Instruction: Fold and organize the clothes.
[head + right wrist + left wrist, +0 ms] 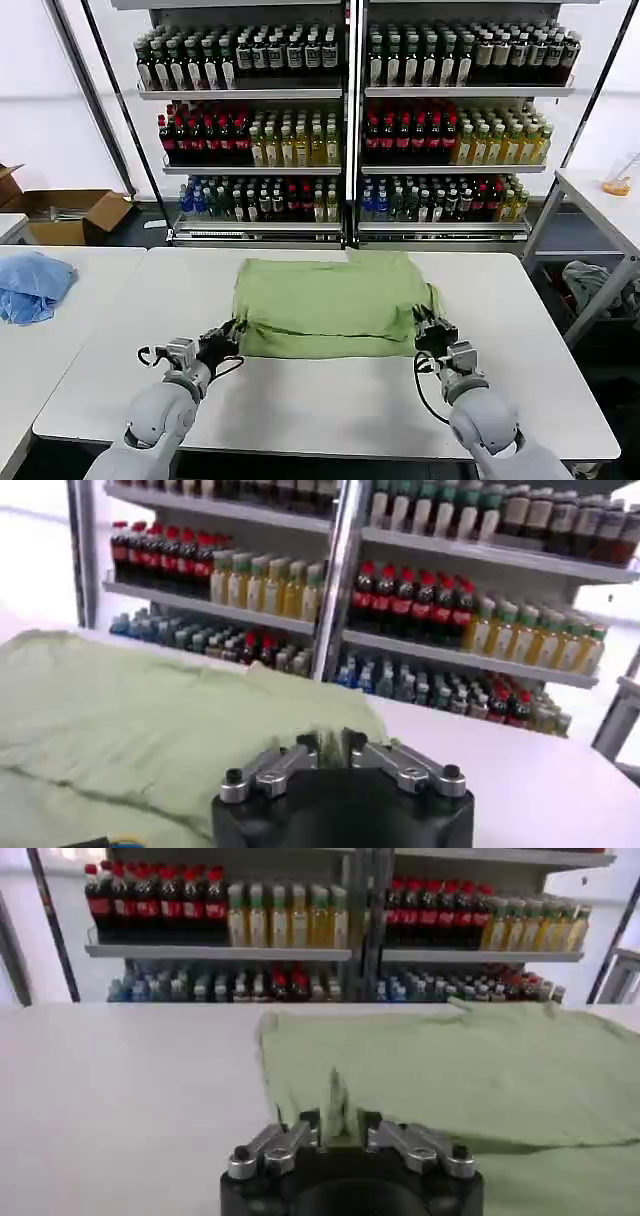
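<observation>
Spanning the middle of the white table (330,400), the light green polo shirt (325,305) lies already folded into a broad rectangle, its near hem reaching from the left gripper (226,338) to the right gripper (430,330). Both grippers sit at the two near corners of the garment, one at each end of that hem. In the left wrist view, the left gripper (342,1131) has its jaws drawn almost together with a thin ridge of green fabric pinched between them, so it is judged to be gripping the shirt (470,1073). In the right wrist view, the right gripper (330,748) likewise has its jaws nearly closed on a raised fold of the shirt (150,730) directly ahead of them. The fabric is judged light, soft and limp: it drapes, wrinkles and will sag between the two holds, so both corners should move together and at equal height. It is not fragile, but a thin pinch may slip. The best hold is the layered corner edge, taken fully between the pads so that all layers lift as one.
</observation>
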Controlling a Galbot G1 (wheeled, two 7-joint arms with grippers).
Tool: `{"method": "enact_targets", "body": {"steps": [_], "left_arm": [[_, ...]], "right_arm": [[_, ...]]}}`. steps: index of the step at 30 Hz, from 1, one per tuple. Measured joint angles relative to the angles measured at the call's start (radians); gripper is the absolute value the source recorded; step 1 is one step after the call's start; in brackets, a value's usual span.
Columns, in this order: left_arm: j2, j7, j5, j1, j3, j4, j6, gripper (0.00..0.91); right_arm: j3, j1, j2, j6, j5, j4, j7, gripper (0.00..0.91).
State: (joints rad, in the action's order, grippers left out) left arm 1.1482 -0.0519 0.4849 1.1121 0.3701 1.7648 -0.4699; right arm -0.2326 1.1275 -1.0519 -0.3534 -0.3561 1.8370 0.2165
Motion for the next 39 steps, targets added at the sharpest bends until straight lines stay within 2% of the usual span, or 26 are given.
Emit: {"method": "enact_targets", "body": {"steps": [12,13,15,16,17,18,19,39], "left_arm": [[0.004,-0.007,-0.020,0.037,0.000,0.007,0.009,0.907],[0.005,-0.007,-0.020,0.037,-0.002,0.003,0.009,0.877],[0.005,-0.009,-0.021,0.037,-0.004,-0.004,0.009,0.746],[0.006,-0.012,-0.023,0.037,-0.005,-0.007,0.009,0.504],[0.006,-0.013,-0.023,0.038,-0.007,-0.010,0.010,0.373],[0.005,-0.013,-0.023,0.039,-0.008,-0.013,0.011,0.131],[0.005,-0.013,-0.023,0.041,-0.009,-0.016,0.012,0.101],[-0.014,0.002,0.024,0.071,0.005,-0.017,0.002,0.060]], "right_arm": [[-0.077,0.084,-0.022,-0.050,-0.109,-0.002,0.036,0.907],[-0.078,0.089,-0.024,-0.053,-0.118,-0.002,0.037,0.907],[-0.082,0.097,-0.028,-0.056,-0.134,-0.002,0.040,0.554],[-0.083,0.100,-0.031,-0.056,-0.139,-0.004,0.043,0.252],[-0.083,0.102,-0.034,-0.056,-0.145,-0.005,0.045,0.020],[-0.083,0.103,-0.038,-0.055,-0.150,-0.005,0.046,0.000],[-0.083,0.104,-0.039,-0.054,-0.155,-0.006,0.047,0.000],[-0.082,0.146,-0.033,-0.035,-0.175,0.028,0.048,0.000]]}}
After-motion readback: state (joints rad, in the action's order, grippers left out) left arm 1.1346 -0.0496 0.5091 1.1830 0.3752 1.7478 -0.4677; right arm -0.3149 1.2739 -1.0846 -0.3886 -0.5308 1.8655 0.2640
